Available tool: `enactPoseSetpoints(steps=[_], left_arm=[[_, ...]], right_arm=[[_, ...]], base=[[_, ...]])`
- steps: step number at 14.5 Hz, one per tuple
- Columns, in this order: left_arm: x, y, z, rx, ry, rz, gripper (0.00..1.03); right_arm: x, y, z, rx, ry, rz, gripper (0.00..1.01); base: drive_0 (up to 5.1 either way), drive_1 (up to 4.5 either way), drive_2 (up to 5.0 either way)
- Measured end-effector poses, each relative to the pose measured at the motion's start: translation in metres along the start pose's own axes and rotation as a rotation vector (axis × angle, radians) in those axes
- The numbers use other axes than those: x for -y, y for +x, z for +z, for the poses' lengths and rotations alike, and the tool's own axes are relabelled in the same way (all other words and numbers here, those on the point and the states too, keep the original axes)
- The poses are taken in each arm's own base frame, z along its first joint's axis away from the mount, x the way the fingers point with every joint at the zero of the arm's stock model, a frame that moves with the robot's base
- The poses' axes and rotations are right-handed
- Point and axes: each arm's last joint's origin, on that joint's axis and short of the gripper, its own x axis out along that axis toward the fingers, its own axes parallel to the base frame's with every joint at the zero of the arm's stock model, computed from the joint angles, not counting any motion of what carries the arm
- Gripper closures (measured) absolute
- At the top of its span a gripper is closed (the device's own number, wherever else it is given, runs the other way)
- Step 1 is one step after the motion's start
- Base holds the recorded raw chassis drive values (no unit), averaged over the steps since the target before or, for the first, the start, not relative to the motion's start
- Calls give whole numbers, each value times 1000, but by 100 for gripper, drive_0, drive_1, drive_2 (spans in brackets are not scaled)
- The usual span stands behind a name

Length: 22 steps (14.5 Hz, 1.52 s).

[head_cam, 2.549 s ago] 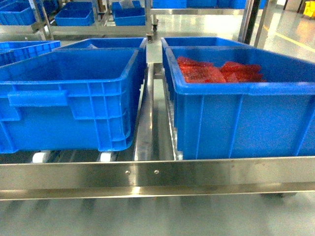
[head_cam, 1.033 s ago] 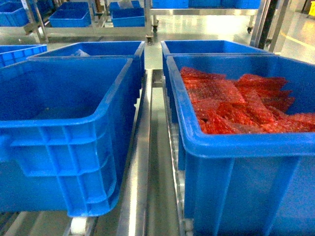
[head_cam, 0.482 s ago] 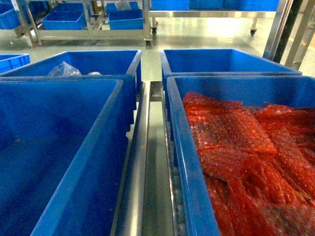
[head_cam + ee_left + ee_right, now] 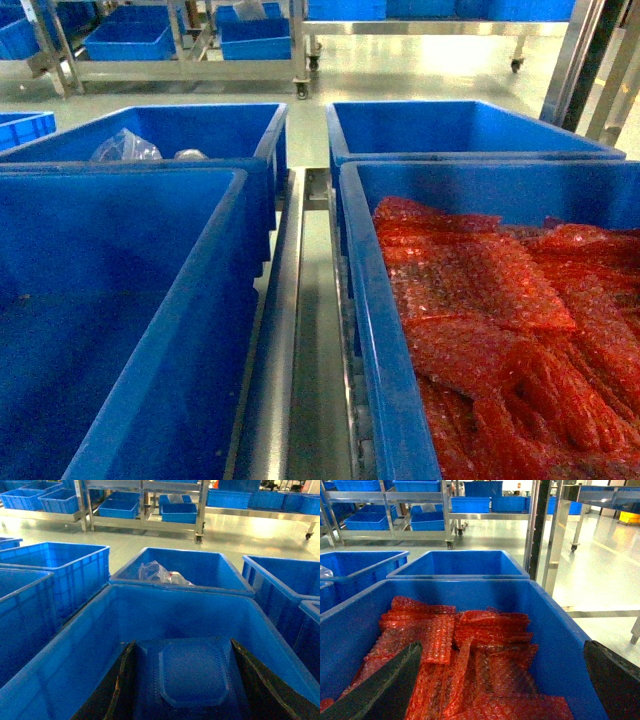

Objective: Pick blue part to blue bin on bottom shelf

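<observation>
Left wrist view: my left jaws [image 4: 182, 690] stand apart over the near-left bin [image 4: 75, 645]; right jaws [image 4: 505, 690] apart over red bags [image 4: 470, 650]. Blue part visible between the left jaws.

Left front bin [image 4: 120, 300] is sitting open from above; red bubble-wrap bags [image 4: 500, 320] are filling the right bin [image 4: 385, 330]; centre divider rail [image 4: 280, 330] is separating them narrowly.

Warehouse or factory floor: blue plastic bins [image 4: 140, 300] in rows on a steel roller rack [image 4: 300, 330], more wheeled racks [image 4: 142, 510] behind it, glossy floor [image 4: 600, 570].
</observation>
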Motion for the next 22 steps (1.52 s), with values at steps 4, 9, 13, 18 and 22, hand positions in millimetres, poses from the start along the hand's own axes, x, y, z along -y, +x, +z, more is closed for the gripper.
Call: enactPoseSetpoints(steps=[4, 9, 13, 18, 22], left_arm=[[0, 0, 0, -1, 0, 0, 59], [0, 0, 0, -1, 1, 0, 59], [0, 0, 0, -1, 0, 0, 59], [0, 0, 0, -1, 0, 0, 59], [0, 0, 0, -1, 0, 0, 59]], right_arm=[[0, 0, 0, 0, 0, 0, 3], [0, 0, 0, 0, 0, 0, 3], [0, 0, 0, 0, 0, 0, 3], [0, 0, 0, 0, 0, 0, 3], [0, 0, 0, 0, 0, 0, 3]], base=[[0, 0, 0], [0, 0, 0], [0, 0, 0], [0, 0, 0], [0, 0, 0]])
